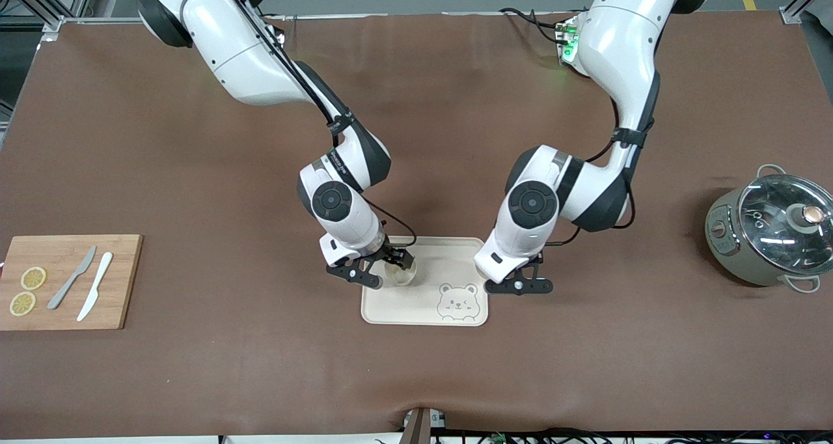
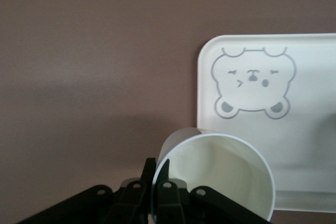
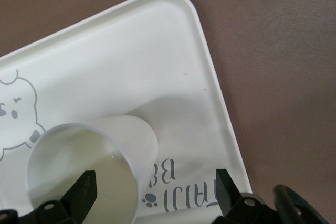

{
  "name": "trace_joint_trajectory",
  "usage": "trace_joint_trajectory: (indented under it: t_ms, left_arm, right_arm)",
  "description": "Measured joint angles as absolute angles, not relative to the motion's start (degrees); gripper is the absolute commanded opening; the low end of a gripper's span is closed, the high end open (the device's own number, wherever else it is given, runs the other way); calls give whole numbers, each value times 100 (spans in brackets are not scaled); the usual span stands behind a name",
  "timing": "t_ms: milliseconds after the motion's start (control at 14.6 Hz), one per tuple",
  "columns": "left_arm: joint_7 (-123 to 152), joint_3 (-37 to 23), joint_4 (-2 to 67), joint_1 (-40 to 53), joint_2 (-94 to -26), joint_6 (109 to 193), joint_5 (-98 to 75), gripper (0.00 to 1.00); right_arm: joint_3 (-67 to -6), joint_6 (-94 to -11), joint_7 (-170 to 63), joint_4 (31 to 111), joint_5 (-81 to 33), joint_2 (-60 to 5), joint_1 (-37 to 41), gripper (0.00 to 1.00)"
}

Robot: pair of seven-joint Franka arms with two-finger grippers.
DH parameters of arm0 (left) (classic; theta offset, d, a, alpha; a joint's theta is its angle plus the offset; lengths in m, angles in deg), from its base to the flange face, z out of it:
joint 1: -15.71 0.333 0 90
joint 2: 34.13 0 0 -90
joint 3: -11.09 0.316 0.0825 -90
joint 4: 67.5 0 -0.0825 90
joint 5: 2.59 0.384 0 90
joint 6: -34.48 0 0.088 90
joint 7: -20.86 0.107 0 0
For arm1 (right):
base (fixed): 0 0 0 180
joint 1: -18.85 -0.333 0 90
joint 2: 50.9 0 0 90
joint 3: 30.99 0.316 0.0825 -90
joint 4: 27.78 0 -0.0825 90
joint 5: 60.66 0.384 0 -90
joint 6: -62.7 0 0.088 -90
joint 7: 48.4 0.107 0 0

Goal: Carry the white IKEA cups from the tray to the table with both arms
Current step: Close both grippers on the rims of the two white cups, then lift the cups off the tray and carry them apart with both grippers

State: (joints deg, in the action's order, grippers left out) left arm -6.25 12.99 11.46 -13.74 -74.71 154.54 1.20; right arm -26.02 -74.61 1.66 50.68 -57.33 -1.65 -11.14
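Observation:
Two cream-white cups. My right gripper (image 1: 392,266) hangs over the bear-printed tray (image 1: 423,310); its fingers are open, one inside and one outside the rim of a cup (image 1: 400,272) that stands upright on the tray. In the right wrist view that cup's right wall sits between the spread fingers (image 3: 84,190). My left gripper (image 2: 157,169) is shut on the rim of the other cup (image 2: 215,177), one finger inside and one outside, at the tray's edge (image 2: 315,77) toward the left arm's end. In the front view the left hand (image 1: 504,271) hides this cup.
A wooden cutting board (image 1: 65,281) with two lemon slices, a grey knife and a white knife lies at the right arm's end. A grey pot with a glass lid (image 1: 771,232) stands at the left arm's end. Brown mat covers the table.

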Motion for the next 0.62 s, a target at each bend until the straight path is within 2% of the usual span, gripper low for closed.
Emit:
trace_joint_trajectory:
  t_ms: [344, 618]
  left_arm:
    - [180, 1027, 2573, -665, -6465, 16009, 120, 0]
    - [497, 298, 3674, 201, -5733, 16445, 120, 0]
  right_arm:
    - [-2618, -7493, 167, 5059, -5735, -138, -1123, 48]
    - [-2621, -7493, 169, 5051, -5735, -137, -1125, 26]
